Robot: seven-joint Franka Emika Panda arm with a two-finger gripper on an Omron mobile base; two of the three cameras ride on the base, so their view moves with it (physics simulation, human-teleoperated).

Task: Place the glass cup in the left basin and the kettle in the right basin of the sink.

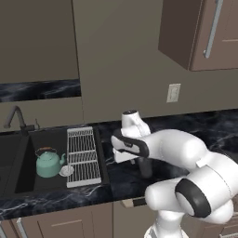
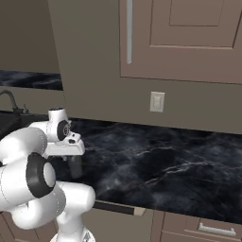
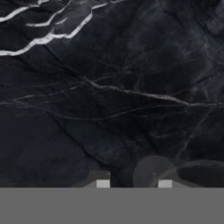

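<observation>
Black marble surface (image 1: pixel 218 123) with white veining runs wall to wall under the brown upper cabinets (image 1: pixel 204 32); same surface in the right base view (image 2: pixel 165 160) and the hand view (image 3: pixel 109 87). White outlet (image 1: pixel 173 92) on the wall above it, also (image 2: pixel 157 101).

White arm (image 1: pixel 186 162) bends over the surface right of the sink, wrist pointing down.

Sink (image 1: pixel 10 194), matte black, set in the surface at far left of the left base view, dark gooseneck faucet (image 1: pixel 16 116) behind it. Right basin (image 1: pixel 51 139) holds the kettle (image 1: pixel 48 163), mint-green, upright, brown arched handle, spout toward the rack side. Round white drain (image 1: pixel 67 170) just beside the kettle's right. Left basin (image 1: pixel 4 153) cut off by the frame edge, contents cannot tell. White wire rack (image 1: pixel 82 156) lies along the right side of the right basin.

Glass cup (image 1: pixel 144 167), smoky-grey tumbler, stands upright on the surface right of the rack, directly under the wrist, well apart from the sink; in the right base view it shows as a dim grey shape (image 2: pixel 75 168) below the hand. In the hand view a rounded grey form (image 3: pixel 151 173) between the tips looks like its rim.

Claw (image 3: pixel 133 183) still above the glass cup, tips (image 3: pixel 103 183) apart but not yet around it
</observation>
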